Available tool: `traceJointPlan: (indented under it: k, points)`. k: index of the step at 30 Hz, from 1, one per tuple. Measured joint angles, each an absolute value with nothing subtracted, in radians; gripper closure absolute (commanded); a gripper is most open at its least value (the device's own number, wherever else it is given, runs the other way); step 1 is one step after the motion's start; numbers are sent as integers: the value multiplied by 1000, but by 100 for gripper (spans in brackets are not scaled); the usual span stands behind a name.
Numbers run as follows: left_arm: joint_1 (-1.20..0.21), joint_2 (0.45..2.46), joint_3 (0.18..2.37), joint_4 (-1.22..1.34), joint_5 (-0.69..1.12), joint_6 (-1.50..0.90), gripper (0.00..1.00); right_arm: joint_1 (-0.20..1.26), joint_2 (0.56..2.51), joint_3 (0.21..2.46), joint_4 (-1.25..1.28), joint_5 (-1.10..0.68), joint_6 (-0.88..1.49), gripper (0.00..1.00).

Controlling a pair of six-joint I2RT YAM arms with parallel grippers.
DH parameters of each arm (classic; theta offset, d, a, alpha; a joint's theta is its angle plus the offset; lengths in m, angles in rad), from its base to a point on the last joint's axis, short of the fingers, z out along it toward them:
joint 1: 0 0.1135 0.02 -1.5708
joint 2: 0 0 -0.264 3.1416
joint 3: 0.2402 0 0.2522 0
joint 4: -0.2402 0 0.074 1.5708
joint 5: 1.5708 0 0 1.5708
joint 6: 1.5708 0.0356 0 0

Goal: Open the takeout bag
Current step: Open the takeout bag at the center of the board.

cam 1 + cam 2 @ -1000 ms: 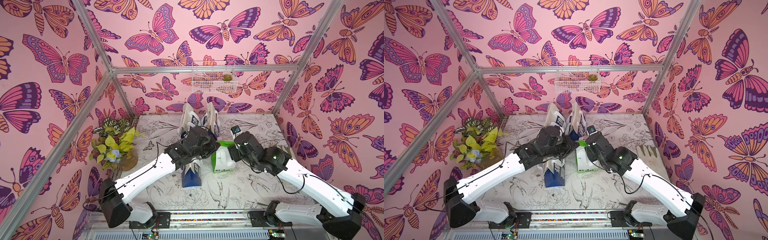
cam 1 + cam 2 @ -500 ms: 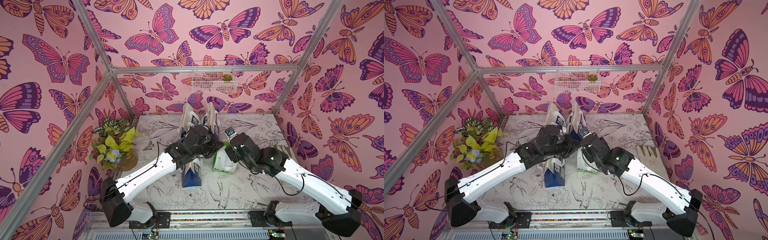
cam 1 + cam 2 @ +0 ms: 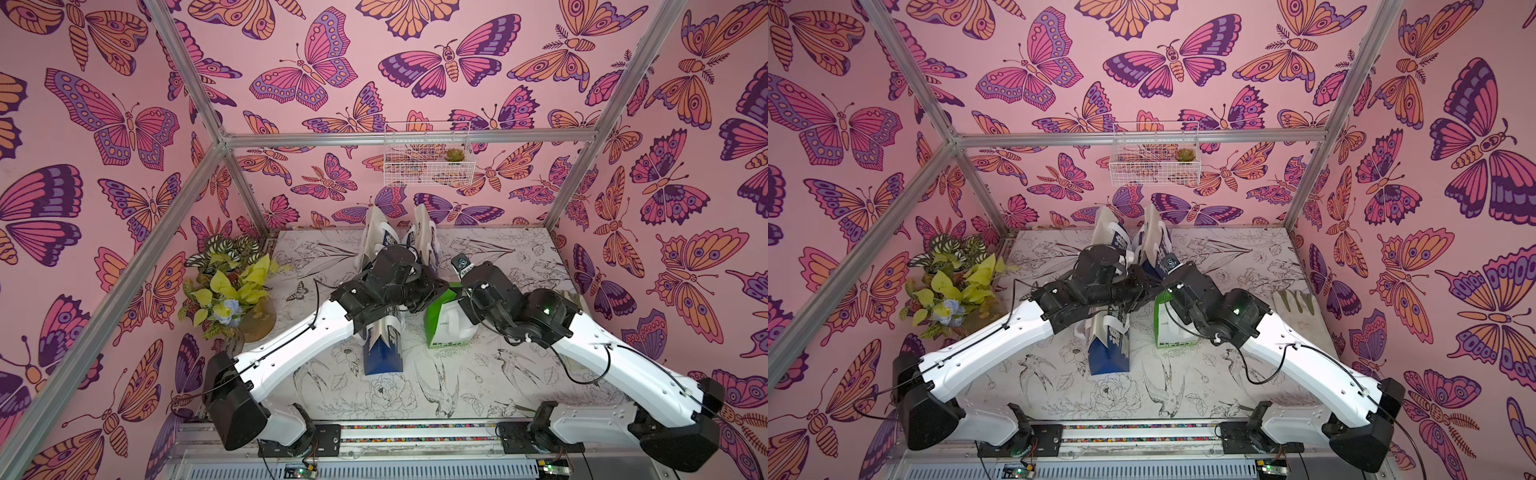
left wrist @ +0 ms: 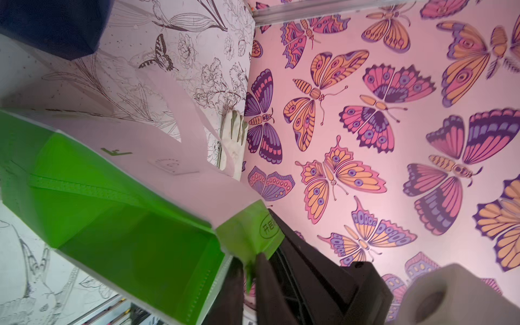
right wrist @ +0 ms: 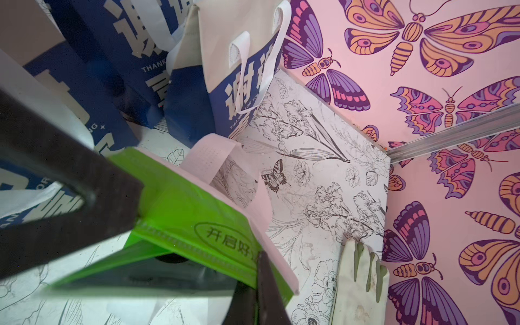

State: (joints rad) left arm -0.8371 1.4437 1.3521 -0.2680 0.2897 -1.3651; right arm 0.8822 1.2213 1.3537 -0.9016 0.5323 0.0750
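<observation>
Green bag (image 3: 446, 328) stands mid-table, at 3 o'clock of the blue bag (image 3: 384, 353). Right gripper (image 5: 257, 281) is clamped on its top rim. Left gripper (image 4: 249, 263) straddles the rim close by with a narrow gap; can't tell if it grips. Mouth looks partly spread, green inside showing. Likely left: pull the rims apart till it gapes. More bags (image 3: 424, 237) at 12 o'clock.

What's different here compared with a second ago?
The right hand moved a little toward the left arm and closed on the green bag's rim; a second ago it hung open beside the bag. The left hand is still at the rim, with the fabric between its fingers. The blue bags, plant and glove stayed put.
</observation>
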Motion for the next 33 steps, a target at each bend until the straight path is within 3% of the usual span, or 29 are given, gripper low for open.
traceJointPlan:
  k: [5, 17, 22, 26, 28, 33]
  points:
    - [-891, 1451, 1376, -297, 299, -1350, 47, 878, 1208, 1393, -963, 408, 128, 100]
    - [-924, 1487, 1418, -350, 291, -1386, 54, 878, 1073, 1330, -1005, 233, 196, 100]
    - [-928, 1516, 1463, -380, 292, -1389, 76, 878, 1073, 1330, -1021, 216, 194, 99]
    - [-930, 1541, 1497, -398, 292, -1378, 100, 878, 1085, 1354, -1058, 252, 192, 72]
    - [-930, 1555, 1511, -409, 292, -1373, 100, 878, 1093, 1375, -1080, 286, 186, 59]
    - [-930, 1575, 1541, -429, 292, -1366, 100, 878, 1107, 1402, -1112, 352, 179, 53]
